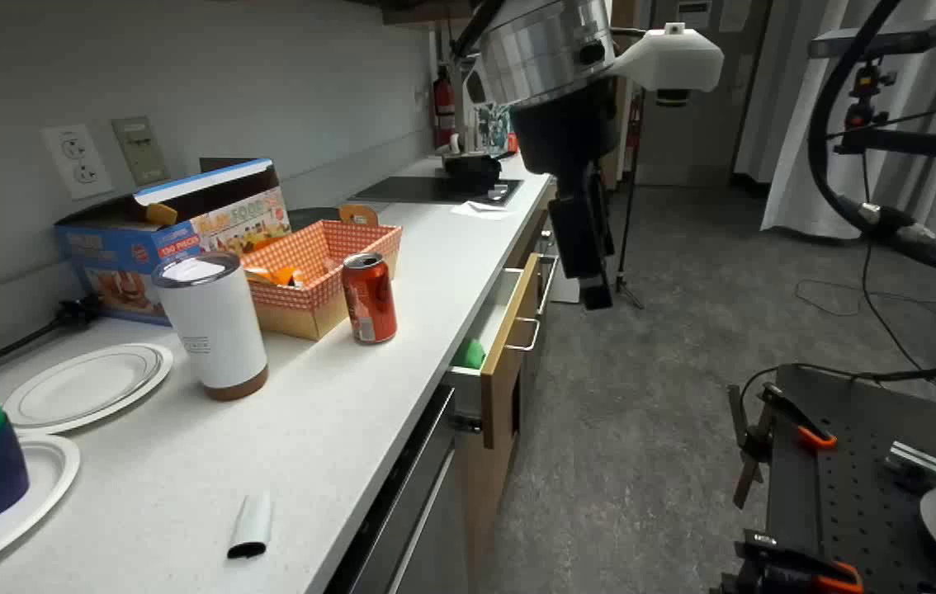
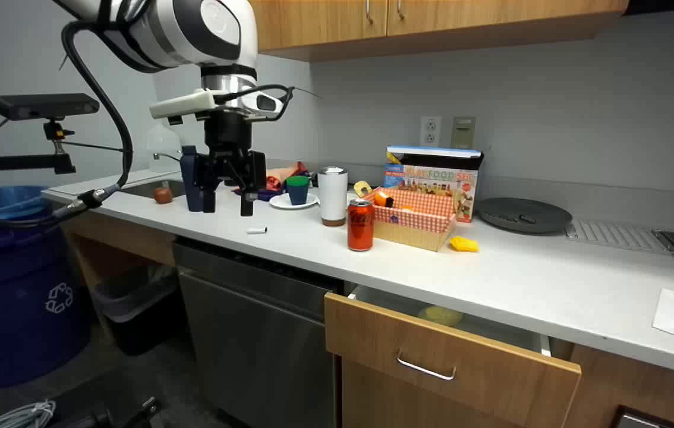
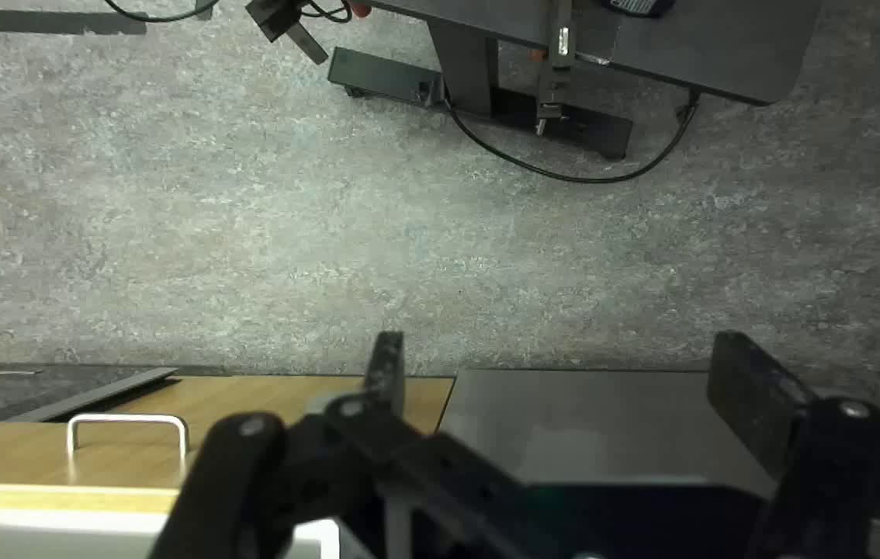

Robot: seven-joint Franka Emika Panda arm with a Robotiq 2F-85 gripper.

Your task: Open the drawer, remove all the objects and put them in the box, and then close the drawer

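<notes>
The drawer stands open in both exterior views (image 1: 509, 355) (image 2: 384, 324); its wood front and handle show in the wrist view (image 3: 13, 462). Inside it lie a green piece (image 1: 470, 355) and a pale yellow rounded piece (image 2: 441, 315); I cannot tell whether more lies hidden. The box, red-and-white checked with a wood-coloured base, stands on the counter (image 1: 290, 322) (image 2: 411, 236) and holds orange pieces (image 2: 382, 198). A yellow piece (image 2: 463, 244) lies on the counter beside it. My gripper (image 1: 596, 297) (image 2: 228, 203) (image 3: 556, 345) is open and empty, in the air in front of the counter.
A red can (image 1: 369, 299) (image 2: 361, 224) and a white tumbler (image 1: 212, 326) (image 2: 333, 196) stand close to the box. A blue printed box (image 1: 117, 272) (image 2: 432, 178) stands behind it. A short white tube (image 1: 252, 524) (image 2: 257, 230) lies near the counter's edge.
</notes>
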